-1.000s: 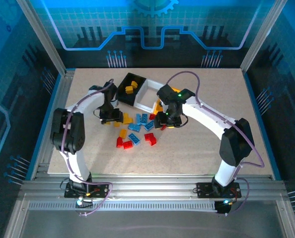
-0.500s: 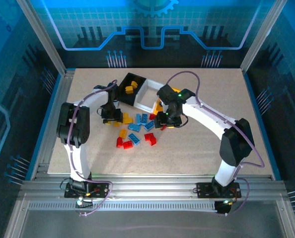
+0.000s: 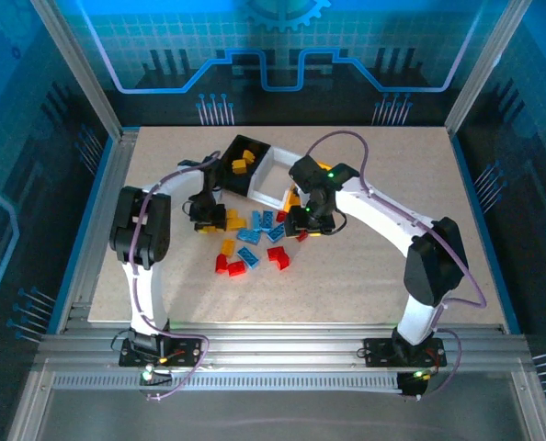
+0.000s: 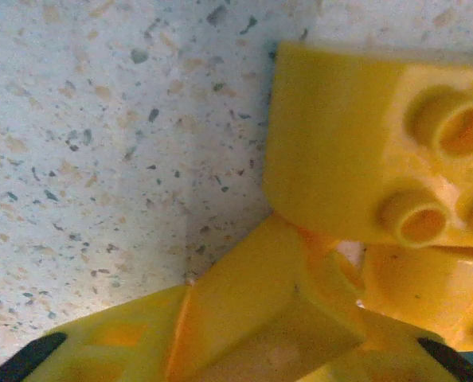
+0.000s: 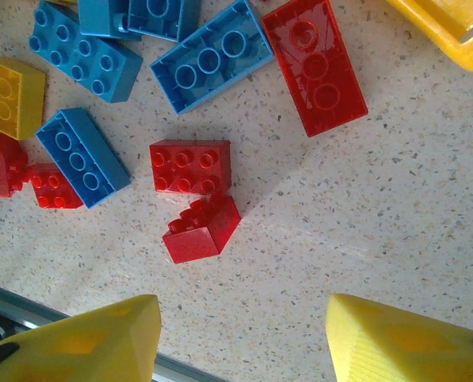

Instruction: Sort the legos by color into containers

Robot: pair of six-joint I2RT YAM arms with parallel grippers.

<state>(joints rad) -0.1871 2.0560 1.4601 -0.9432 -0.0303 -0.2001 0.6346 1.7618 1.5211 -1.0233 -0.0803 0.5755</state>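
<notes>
At wrist level, right jaws gape above red legos (image 5: 190, 167); left jaws, against yellow lego (image 4: 340, 151), state unclear.

legos (image 3: 264, 221) scattered on table (image 3: 346, 287), containers (image 3: 258, 175) behind them

Two robot arms (image 3: 144, 230), three bins (image 3: 275, 179), five red bricks (image 5: 190, 167), five blue bricks (image 5: 81, 155), several yellow bricks (image 5: 9, 95)

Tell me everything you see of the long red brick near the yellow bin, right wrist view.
The long red brick is glossy, slightly see-through plastic, rectangular, lying flat on the speckled table underside up, showing three round tubes in a row. It sits slanted, a blue brick close along its left edge, clear of the yellow bin.
</notes>
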